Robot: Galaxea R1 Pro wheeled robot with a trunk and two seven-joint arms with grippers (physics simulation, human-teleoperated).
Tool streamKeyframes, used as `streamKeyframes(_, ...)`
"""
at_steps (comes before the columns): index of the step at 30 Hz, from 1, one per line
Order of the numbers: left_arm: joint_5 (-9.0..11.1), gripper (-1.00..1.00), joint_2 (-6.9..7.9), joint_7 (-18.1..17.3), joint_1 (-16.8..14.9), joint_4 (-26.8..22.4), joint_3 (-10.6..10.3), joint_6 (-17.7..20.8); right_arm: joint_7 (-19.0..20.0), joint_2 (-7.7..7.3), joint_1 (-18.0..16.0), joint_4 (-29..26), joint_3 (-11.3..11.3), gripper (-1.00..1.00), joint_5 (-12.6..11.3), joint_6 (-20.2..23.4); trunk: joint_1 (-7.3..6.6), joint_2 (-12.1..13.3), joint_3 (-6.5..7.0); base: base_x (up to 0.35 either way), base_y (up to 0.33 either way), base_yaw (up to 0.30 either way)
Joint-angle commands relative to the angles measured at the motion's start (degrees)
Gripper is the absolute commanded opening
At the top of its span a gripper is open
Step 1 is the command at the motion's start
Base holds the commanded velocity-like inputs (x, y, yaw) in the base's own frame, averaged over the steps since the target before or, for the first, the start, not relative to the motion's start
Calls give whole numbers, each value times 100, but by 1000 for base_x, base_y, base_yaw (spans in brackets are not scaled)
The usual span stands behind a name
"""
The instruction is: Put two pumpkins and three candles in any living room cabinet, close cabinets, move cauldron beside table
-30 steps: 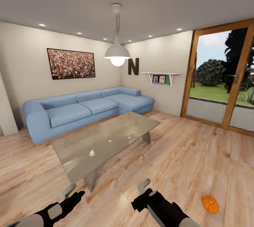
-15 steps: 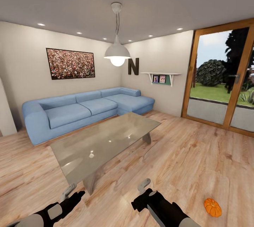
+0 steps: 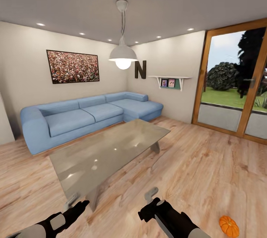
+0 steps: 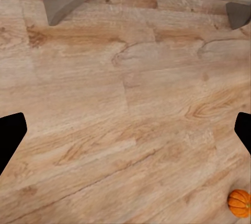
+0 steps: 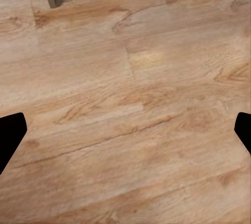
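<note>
We see one pumpkin on the wooden floor at the lower right of the head frame, well apart from the desk in the middle. Our left end effector and right end effector hang low at the bottom edge, both released and holding nothing. A blue sofa stands behind the desk.

Blue corner sofa, white pendant lamp, framed picture, wall shelf, glass door, wooden floor
</note>
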Motion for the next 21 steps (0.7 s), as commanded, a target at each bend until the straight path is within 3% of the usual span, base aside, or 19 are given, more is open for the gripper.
streamKeyframes(1, 61, 100, 4, -27, -6, 15, 3, 21, -16, -4, -6, -8, 26, 100, -56, 25, 3, -4, -7, 236, 0, 0)
streamKeyframes(11, 61, 100, 4, -27, -6, 15, 3, 21, -16, -4, -6, -7, 27, 100, -55, 25, 3, -4, -7, 216, 0, 0)
streamKeyframes(21, 66, 100, 4, -27, -4, 15, 4, 21, -14, -4, -6, -10, 24, 100, -56, 25, 3, -4, -7, 18, -2, 0)
